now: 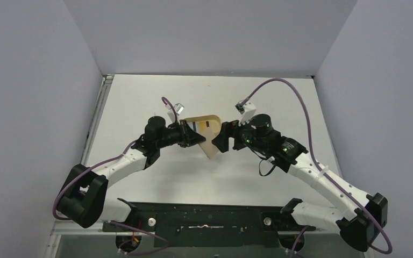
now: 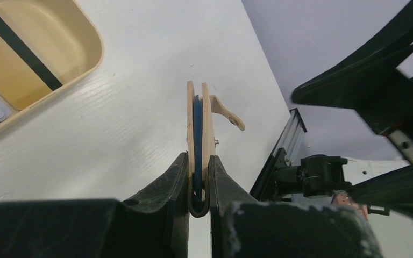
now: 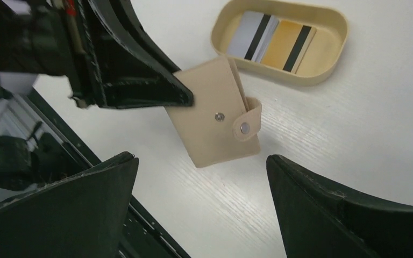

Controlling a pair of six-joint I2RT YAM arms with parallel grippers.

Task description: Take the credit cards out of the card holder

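– Tan card holder (image 3: 204, 134), lifted off the white bench (image 3: 355, 134): do we see the left gripper (image 2: 198, 161) clamped on it?
– We do. From the left wrist the holder shows edge-on, both leaves pinched near the folded spine between the black fingers. A blue card (image 2: 197, 126) sits tucked between the leaves. The strap tab (image 3: 247, 121) hangs unsnapped.
– And the right gripper (image 3: 201, 161)?
– Spread wide, we note, facing the holder's free edge and touching nothing.
– Where are the other cards?
– We count two lying side by side in the oval tan tray (image 3: 301, 80) just beyond the holder: a silver card (image 3: 244, 37) and a gold card (image 3: 282, 45), each with a black magnetic stripe showing. Any lettering on them is too small for us to read.
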